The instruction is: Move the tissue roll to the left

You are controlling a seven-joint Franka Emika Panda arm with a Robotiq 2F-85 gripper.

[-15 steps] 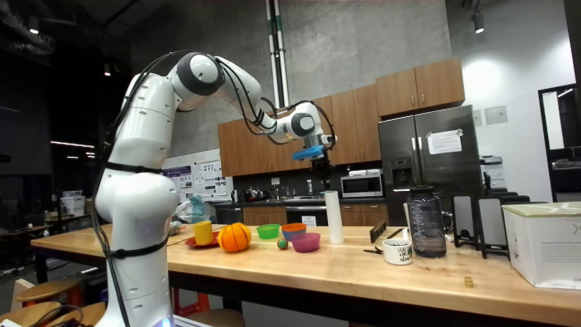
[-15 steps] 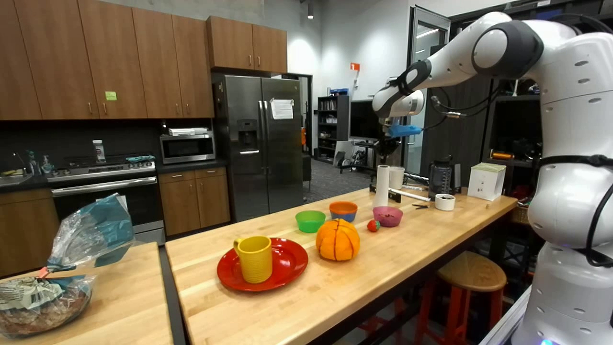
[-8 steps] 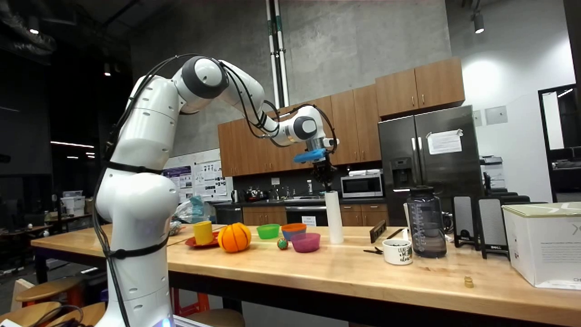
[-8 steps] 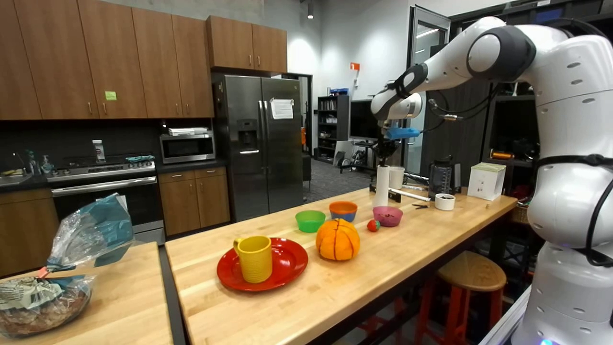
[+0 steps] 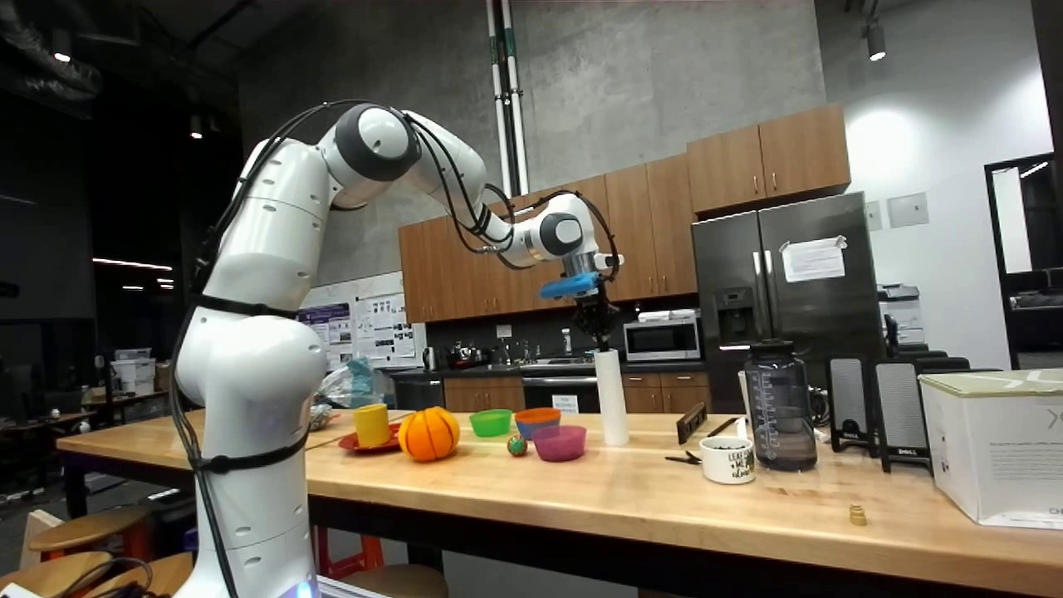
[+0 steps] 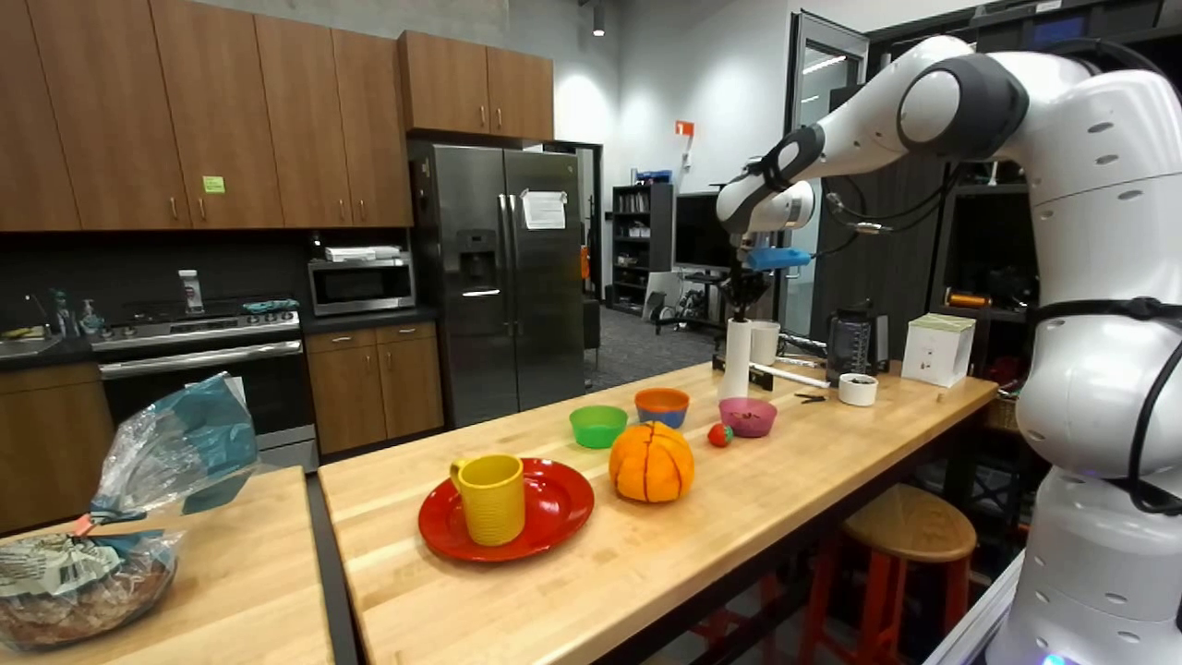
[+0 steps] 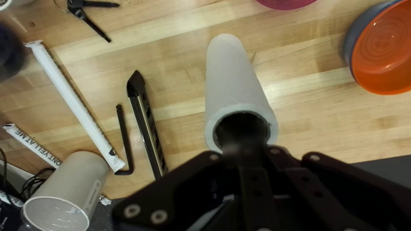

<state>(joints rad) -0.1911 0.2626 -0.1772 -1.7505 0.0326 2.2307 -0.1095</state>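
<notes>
"Tissue roll (image 7: 232,81), the tall white hollow tube: where is it?"

"Standing on end on the pale wooden tabletop (image 5: 598,494), a little right of centre in both exterior views. The wrist view has it mid-frame, its hollow upper end towards the lens."

"And the arm?"

"In an exterior view the white, many-jointed robot arm (image 5: 278,195), banded with black straps (image 5: 245,307), climbs from the lower left of the frame, bends high up left of centre, then slopes down rightward to the white wrist (image 5: 565,220)."

"What of that bend?"

"In an exterior view the dark grey elbow joint (image 6: 983,102) sits at the upper right, with the forearm (image 6: 863,129) slanting down leftward from it. Under the wrist a bright blue piece (image 6: 778,258) juts out sideways."

"And the black two-fingered gripper (image 5: 603,342)?"

"Pointing straight down, right at the roll's upper end. In the wrist view it reaches in from the bottom of the frame. Its fingers look drawn together, and I see nothing pinched between them. The tips are blurred, so I cannot tell whether they are inside the hollow or just over it."

"What lies near the roll?"

"In the wrist view, a long black slotted bar (image 7: 148,125) to its left and, at the upper right, a round orange-and-blue bowl (image 7: 382,48), both apart from it."
</notes>
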